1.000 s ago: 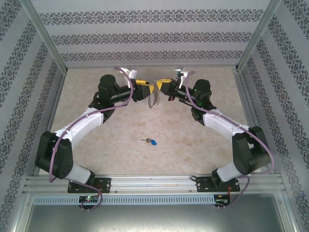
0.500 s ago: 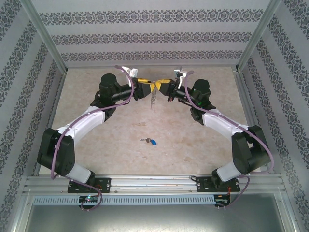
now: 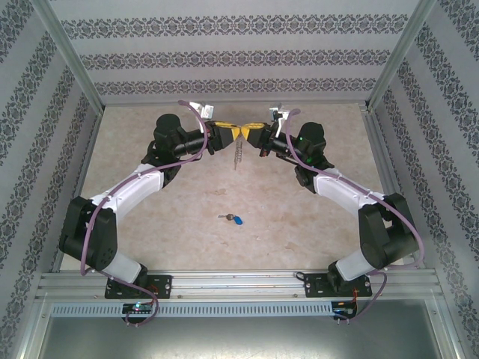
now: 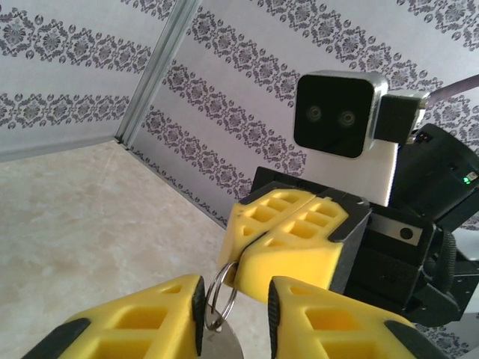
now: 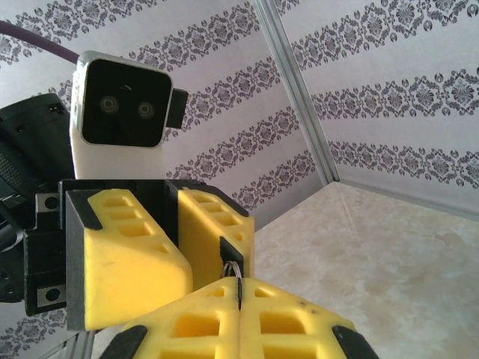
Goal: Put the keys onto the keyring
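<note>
The keys [image 3: 234, 219], a tiny silver key on a blue oval tag, lie on the table in front of both arms. At the back centre my right gripper [image 3: 248, 132] [image 5: 239, 288] is shut on the edge of the silver keyring [image 4: 221, 293] [image 5: 234, 270], whose chain [image 3: 238, 153] hangs down. Tip to tip with it, my left gripper [image 3: 230, 133] [image 4: 235, 303] is open, its jaws standing on either side of the ring. The ring rests against the left finger's black pad [image 4: 197, 307], with a gap to the other pad. A flat metal tag [image 4: 221, 345] hangs from the ring.
The beige tabletop [image 3: 165, 224] is enclosed by patterned walls with metal corner posts [image 3: 71, 56]. The arm bases sit on the rail [image 3: 239, 280] at the near edge.
My left gripper has barely moved, and its jaws have narrowed around the ring. The right gripper and the keys have stayed put.
</note>
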